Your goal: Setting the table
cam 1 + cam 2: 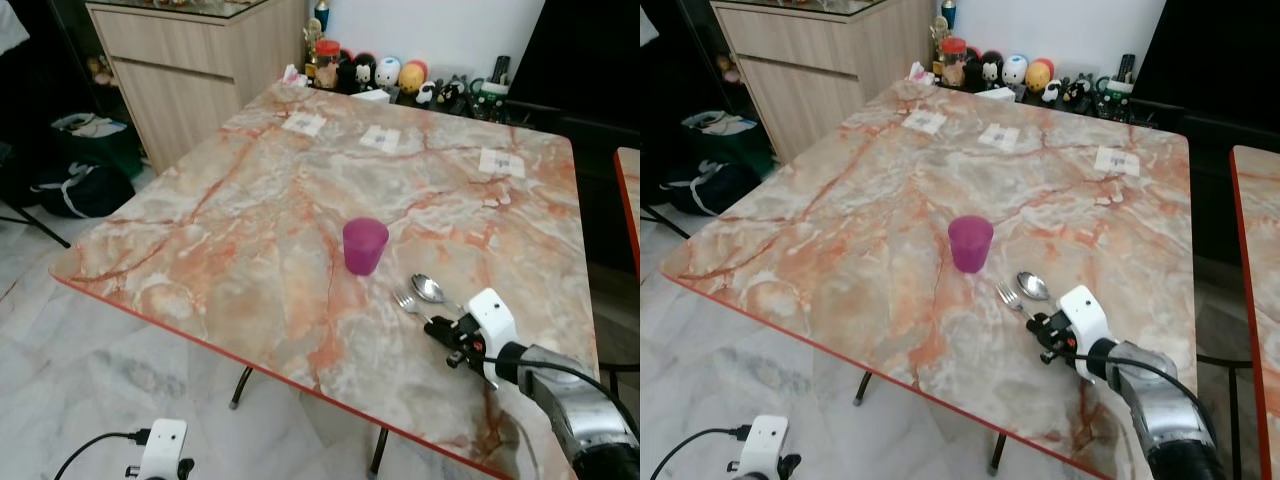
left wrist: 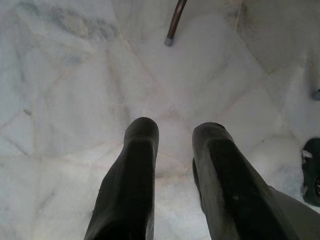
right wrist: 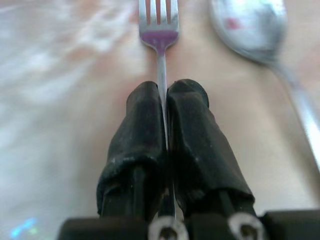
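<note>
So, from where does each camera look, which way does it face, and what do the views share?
Left eye view: from the head, down onto the marble table; right arm's gripper by the purple cup.
Right eye view: same scene, slightly shifted.
Left wrist view: along the left gripper, open, at the floor.
Right wrist view: along fingers shut on the fork, spoon beside.
Shared: fork and spoon appear in eye and right wrist views.

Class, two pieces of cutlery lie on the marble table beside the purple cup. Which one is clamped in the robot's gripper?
The fork: the right gripper is shut on its handle, while the spoon lies free beside it.
</note>
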`<state>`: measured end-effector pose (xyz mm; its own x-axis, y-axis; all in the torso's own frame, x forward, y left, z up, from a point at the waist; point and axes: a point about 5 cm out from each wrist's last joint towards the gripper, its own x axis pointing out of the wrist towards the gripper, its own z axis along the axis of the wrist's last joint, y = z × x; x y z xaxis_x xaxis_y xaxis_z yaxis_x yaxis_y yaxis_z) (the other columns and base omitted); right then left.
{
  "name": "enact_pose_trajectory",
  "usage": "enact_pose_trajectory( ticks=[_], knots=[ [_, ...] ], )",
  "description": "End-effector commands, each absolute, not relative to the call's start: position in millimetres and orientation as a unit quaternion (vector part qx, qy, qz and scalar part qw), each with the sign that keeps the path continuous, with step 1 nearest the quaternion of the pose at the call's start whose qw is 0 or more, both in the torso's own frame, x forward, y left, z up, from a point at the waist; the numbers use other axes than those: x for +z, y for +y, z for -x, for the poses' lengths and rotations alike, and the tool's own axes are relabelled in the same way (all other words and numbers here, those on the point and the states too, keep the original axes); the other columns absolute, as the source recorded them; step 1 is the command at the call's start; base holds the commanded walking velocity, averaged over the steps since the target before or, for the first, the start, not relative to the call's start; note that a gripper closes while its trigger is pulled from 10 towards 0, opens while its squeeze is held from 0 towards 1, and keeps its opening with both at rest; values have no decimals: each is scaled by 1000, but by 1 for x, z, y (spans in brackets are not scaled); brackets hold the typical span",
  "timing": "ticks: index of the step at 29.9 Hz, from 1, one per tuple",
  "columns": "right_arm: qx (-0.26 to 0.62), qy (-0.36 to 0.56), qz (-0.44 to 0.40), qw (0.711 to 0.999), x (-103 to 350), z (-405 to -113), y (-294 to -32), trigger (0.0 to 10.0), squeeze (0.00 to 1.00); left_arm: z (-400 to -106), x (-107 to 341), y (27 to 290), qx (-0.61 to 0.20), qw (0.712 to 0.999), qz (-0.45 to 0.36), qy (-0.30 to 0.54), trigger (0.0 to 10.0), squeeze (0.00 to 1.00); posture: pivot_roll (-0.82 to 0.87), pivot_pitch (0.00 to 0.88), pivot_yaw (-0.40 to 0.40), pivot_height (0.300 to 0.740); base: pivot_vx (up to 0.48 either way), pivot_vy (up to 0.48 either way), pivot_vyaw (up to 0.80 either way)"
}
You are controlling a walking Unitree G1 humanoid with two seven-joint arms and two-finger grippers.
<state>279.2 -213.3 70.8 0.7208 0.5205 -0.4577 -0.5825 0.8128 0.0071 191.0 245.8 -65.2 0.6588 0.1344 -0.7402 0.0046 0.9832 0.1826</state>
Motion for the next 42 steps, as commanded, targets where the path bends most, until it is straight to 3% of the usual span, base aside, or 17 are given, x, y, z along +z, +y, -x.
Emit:
enact_pose_trajectory(
  ticks=[1,10,15,17,21,22,30,36,42],
  knots=[
    [304,224,61,924,73,-277,-211,0,0,-187,-68,246,42,903,-77,419,10000,0,73,35,-20,740,0,0,0],
    [237,132,38,962,100,-273,-218,0,0,-187,-68,247,41,903,-77,421,10000,0,63,31,-19,740,0,0,0],
    [148,63,42,986,117,-278,-230,0,0,-186,-68,247,42,903,-76,421,10000,0,63,29,-22,740,0,0,0],
    [43,35,19,998,122,-278,-240,0,0,-185,-68,247,41,902,-76,422,10000,0,55,28,-22,740,0,0,0],
    [0,-14,-10,1000,128,-277,-231,0,0,-185,-69,246,40,902,-75,423,10000,0,54,25,-20,740,0,0,0],
    [-15,-21,-36,999,126,-277,-225,10000,0,-185,-69,245,39,902,-76,423,10000,0,54,25,-20,740,0,0,0],
    [-65,-60,-62,994,123,-280,-203,10000,0,-184,-69,244,37,903,-75,422,10000,0,49,15,-16,740,0,0,0],
    [-18,-71,-32,997,124,-288,-181,10000,0,-184,-70,242,39,904,-70,420,10000,0,45,1,-44,740,0,0,0],
    [10,-87,-2,996,130,-290,-177,10000,0,-187,-71,235,39,905,-65,418,10000,0,41,0,-58,740,0,0,0]
  ],
)
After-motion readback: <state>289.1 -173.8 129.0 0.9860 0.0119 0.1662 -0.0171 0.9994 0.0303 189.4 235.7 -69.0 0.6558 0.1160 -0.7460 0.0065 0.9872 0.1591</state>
